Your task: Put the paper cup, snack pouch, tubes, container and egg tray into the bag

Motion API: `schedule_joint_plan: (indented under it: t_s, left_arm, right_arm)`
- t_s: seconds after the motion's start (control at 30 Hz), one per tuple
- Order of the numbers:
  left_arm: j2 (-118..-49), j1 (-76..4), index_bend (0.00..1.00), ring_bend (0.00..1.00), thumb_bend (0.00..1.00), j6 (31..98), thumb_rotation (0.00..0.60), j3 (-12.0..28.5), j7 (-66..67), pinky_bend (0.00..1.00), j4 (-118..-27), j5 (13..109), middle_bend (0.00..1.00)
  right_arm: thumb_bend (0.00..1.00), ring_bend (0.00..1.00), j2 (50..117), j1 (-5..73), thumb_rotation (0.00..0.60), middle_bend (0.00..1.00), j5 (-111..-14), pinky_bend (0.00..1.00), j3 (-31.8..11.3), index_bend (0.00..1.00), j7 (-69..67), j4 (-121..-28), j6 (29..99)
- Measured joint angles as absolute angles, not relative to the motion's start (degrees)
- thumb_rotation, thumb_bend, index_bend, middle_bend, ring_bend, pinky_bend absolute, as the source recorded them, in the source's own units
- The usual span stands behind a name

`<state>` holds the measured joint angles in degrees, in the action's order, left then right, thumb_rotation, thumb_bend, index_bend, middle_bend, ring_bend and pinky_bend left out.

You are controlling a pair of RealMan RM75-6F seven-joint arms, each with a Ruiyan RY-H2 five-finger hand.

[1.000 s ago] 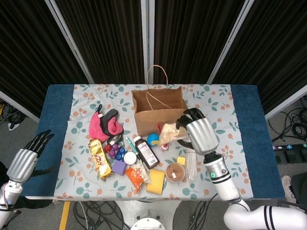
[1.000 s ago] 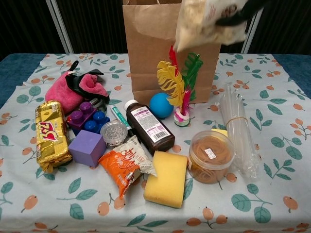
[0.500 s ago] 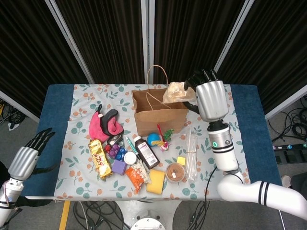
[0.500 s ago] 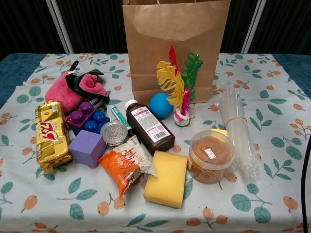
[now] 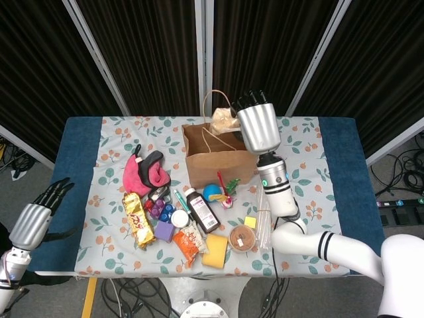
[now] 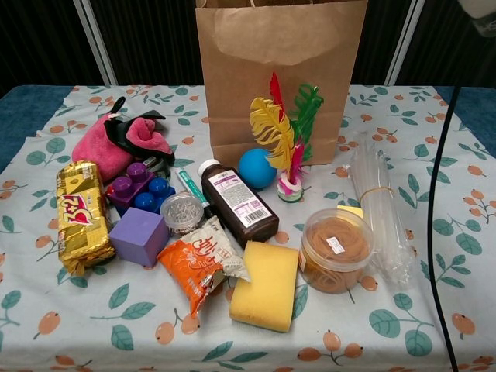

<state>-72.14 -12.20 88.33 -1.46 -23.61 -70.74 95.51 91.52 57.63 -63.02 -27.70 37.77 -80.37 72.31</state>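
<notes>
The brown paper bag (image 5: 220, 154) (image 6: 279, 70) stands open at the back middle of the table. My right hand (image 5: 256, 126) hovers above the bag's mouth and grips a pale crinkled snack pouch (image 5: 223, 120) over the opening. A bundle of clear tubes (image 5: 264, 211) (image 6: 380, 203) lies right of the bag. Left of the tubes sits a round container (image 5: 242, 237) (image 6: 335, 248) with brown contents. An orange snack pouch (image 5: 189, 244) (image 6: 203, 262) lies near the front. My left hand (image 5: 38, 217) hangs open off the table's left edge.
A pink cloth (image 5: 144, 173), gold bar (image 6: 80, 221), purple block (image 6: 139, 235), brown bottle (image 6: 239, 201), yellow sponge (image 6: 265, 284), blue ball (image 6: 256, 167) and feather toy (image 6: 285, 139) crowd the cloth in front of the bag. A black cable (image 6: 439, 232) hangs at the right.
My right hand lifted the pale pouch from in front of the bag, then carried it left to above the bag's mouth. The left hand stayed put.
</notes>
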Motion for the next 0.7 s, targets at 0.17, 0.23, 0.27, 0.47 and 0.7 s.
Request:
schedule_joint_plan:
  t_s: [0.17,0.23,0.27,0.47,0.7]
  left_arm:
    - [-72.15,-12.21,0.10,0.11,0.03,88.34,0.600,-1.38,-23.87,0.26,-70.58,95.43,0.14]
    - [-72.20,-12.23,0.10,0.11,0.03,88.27,0.600,-1.40,-23.98,0.26,-70.45,95.42,0.14]
    - [-72.25,-12.25,0.10,0.11,0.03,88.21,0.600,-1.40,-24.11,0.26,-70.38,95.39,0.14]
    - [-72.44,-12.36,0.10,0.11,0.03,88.30,0.600,-1.47,-24.47,0.26,-70.24,95.66,0.14]
    - [-72.47,-12.40,0.10,0.11,0.03,88.34,0.600,-1.61,-24.28,0.26,-70.58,95.92,0.14]
  right_arm:
    - [0.02,0.26,92.70,58.55,0.600,0.45,-62.81,0.26,-26.26,0.53,37.81,-79.98,70.88]
    - [0.00,0.23,92.39,58.45,0.600,0.43,-62.62,0.26,-25.84,0.48,37.65,-80.55,70.33]
    - [0.00,0.22,92.17,58.34,0.600,0.42,-62.49,0.26,-25.67,0.46,37.67,-80.89,70.17]
    - [0.00,0.20,90.10,57.12,0.600,0.38,-61.83,0.26,-24.77,0.40,38.22,-84.14,70.07]
    - [0.00,0.20,87.30,55.58,0.600,0.37,-62.37,0.26,-25.18,0.39,37.71,-88.82,72.36]
